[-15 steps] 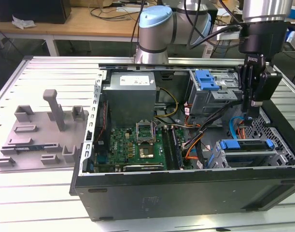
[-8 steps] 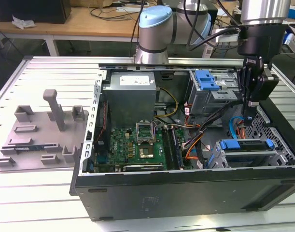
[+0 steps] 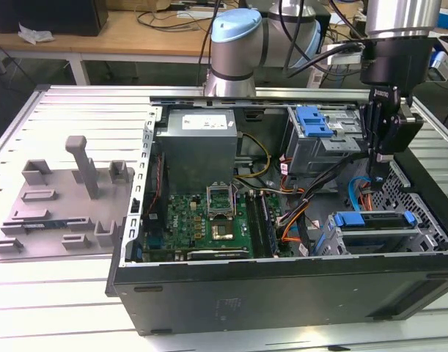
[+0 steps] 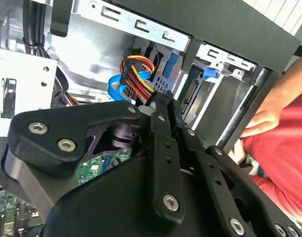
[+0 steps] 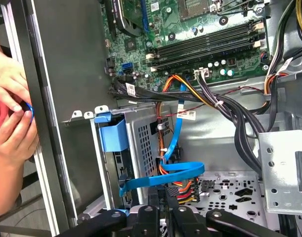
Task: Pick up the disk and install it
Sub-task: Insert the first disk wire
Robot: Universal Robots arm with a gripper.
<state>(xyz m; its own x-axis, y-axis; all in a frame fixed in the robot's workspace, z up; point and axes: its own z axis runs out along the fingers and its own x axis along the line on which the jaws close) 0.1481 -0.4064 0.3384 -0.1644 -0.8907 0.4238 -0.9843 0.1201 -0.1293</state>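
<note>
fingertips of my gripper (image 3: pixel 380 165) sit pinched almost together with something thin between them, hanging at the right of the exterior view inside the computer case (image 3: pixel 282 293), and the disk (image 3: pixel 374 224) lies just below them at lower right, its blue-framed long axis running across the frame.

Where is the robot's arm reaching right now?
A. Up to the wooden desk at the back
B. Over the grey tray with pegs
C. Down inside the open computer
C: in the exterior view the gripper hangs inside the open computer case, on the exterior view's right.
</note>
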